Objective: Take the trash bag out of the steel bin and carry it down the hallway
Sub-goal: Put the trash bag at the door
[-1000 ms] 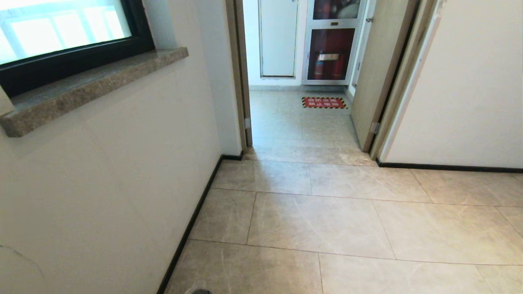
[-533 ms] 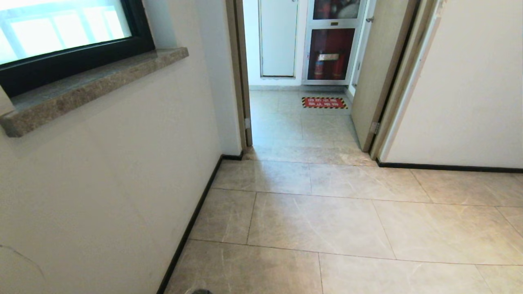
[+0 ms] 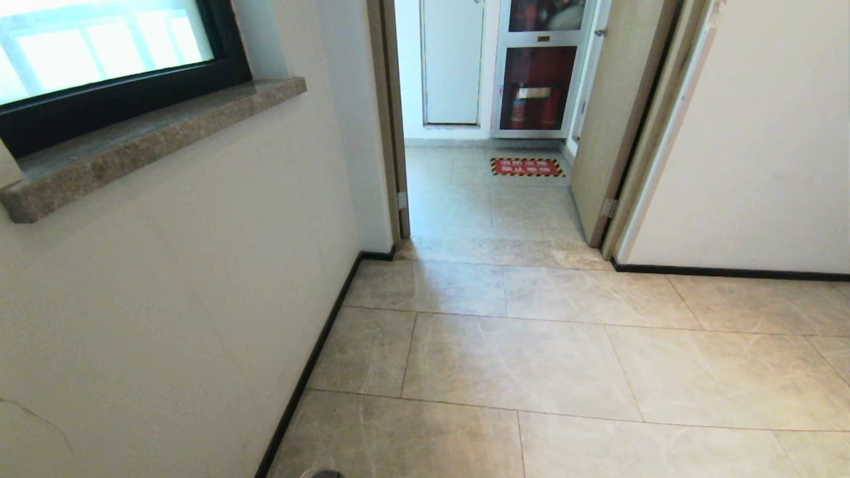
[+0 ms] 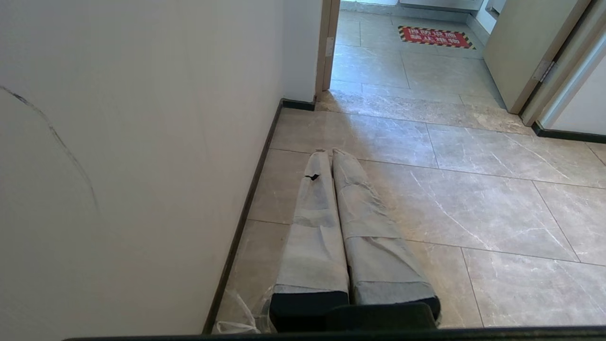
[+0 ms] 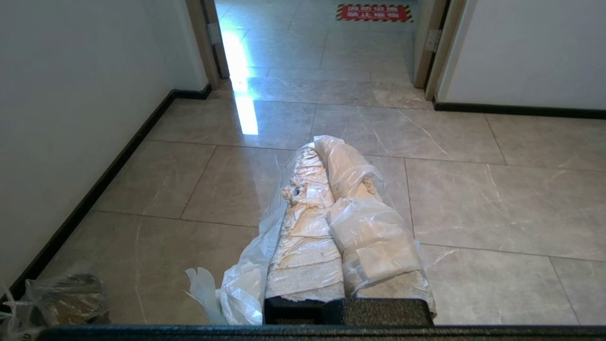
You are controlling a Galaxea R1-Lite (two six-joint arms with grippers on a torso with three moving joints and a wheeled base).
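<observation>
In the right wrist view my right gripper (image 5: 322, 147) is shut on the trash bag (image 5: 246, 279). The bag's thin white film lies over both fingers and hangs down one side of them above the hallway floor (image 5: 473, 199). My left gripper (image 4: 330, 152) is shut, its cloth-covered fingers pressed together, and it points along the floor close to the white wall (image 4: 142, 142). Some clear plastic (image 4: 236, 319) shows beside its base; I cannot tell if it is held. The steel bin is out of view. Neither gripper shows in the head view.
The white wall (image 3: 166, 299) with black baseboard, a dark-framed window (image 3: 99, 46) and a stone sill (image 3: 153, 133) runs along the left. Ahead is a doorway (image 3: 491, 199) with an open door (image 3: 611, 119), a red floor sign (image 3: 527, 166) and a fire cabinet (image 3: 538, 86). A clear bundle (image 5: 61, 296) hangs low by the wall.
</observation>
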